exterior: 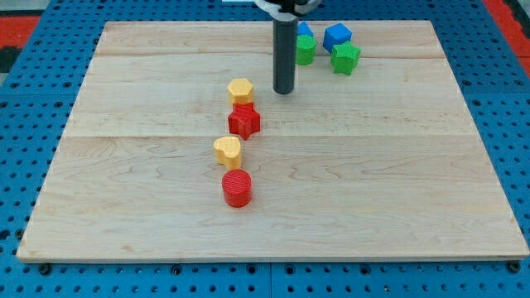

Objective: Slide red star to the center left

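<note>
Resting near mid-tabletop [397, 207], the red star [244, 120] is seen touching the yellow hexagon [241, 90] above it. My tip [284, 91] is placed just right of the hexagon, up-right of the star, apart from both. No end effector jaws are fitted, only a rod. Below sit a yellow heart [227, 151] and red cylinder [237, 188]. Blue and green blocks are clustered at the view's top.

- The board [397, 182] is pale wood, smooth, with visible grain.
- The red star [244, 121] looks like matt plastic.
- The rod [285, 54] is dark and matt.
</note>
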### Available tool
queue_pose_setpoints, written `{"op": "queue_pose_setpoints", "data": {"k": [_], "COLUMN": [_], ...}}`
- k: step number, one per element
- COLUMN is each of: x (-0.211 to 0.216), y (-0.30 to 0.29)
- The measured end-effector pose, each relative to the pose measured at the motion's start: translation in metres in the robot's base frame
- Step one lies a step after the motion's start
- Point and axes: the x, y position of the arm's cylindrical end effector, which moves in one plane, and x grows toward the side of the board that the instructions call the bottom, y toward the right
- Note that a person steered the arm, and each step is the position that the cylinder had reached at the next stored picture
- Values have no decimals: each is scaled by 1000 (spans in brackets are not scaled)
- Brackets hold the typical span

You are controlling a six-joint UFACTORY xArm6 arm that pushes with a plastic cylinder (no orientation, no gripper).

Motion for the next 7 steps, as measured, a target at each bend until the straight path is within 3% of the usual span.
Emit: {"op": "queue_pose_setpoints", "data": {"k": [1, 3, 5, 6, 7], "x": [47, 45, 45, 78, 87], "y": [4, -110, -112, -106, -138]}}
